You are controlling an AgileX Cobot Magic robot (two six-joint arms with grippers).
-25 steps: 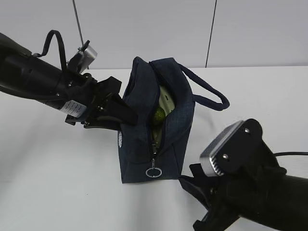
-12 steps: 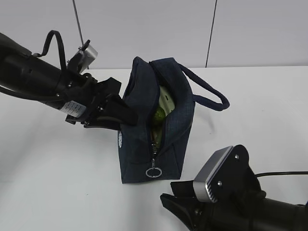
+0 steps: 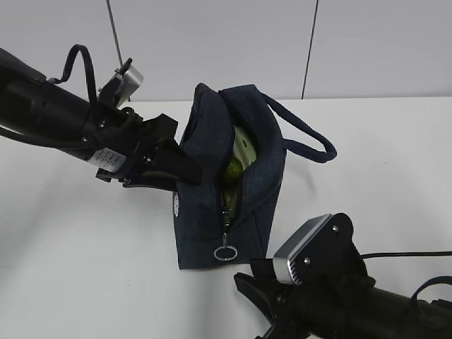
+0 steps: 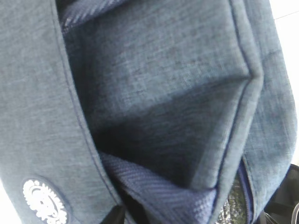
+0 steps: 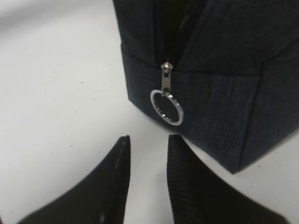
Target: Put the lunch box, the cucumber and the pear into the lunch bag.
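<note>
The lunch bag (image 3: 229, 176) stands upright on the table (image 3: 85, 240), unzipped along its front, and it is gripped at its side wall by the left gripper (image 3: 185, 169), whose jaws are closed on the fabric. Inside the opening, just to the right of that gripper, the pale green lid of the lunch box (image 3: 245, 147) and a yellow-green thing, probably the pear (image 3: 232, 168), can be seen; the cucumber cannot be made out, so it may be hidden deeper.

The right gripper (image 5: 147, 154) is held low over the table with its fingers (image 5: 117, 161) parted and nothing between them. The ring pull (image 5: 167, 107) hangs just ahead of the fingertips and slightly to their right, not yet touched.

Several faults can be expected from here. The ring is thin and lies flat against the cloth, so it may be missed or pushed aside if the fingers are closed off centre. The bag may be tipped or dragged if the pull is drawn while the left hold slips. The slider may also be jammed by a bulging item near the opening.
</note>
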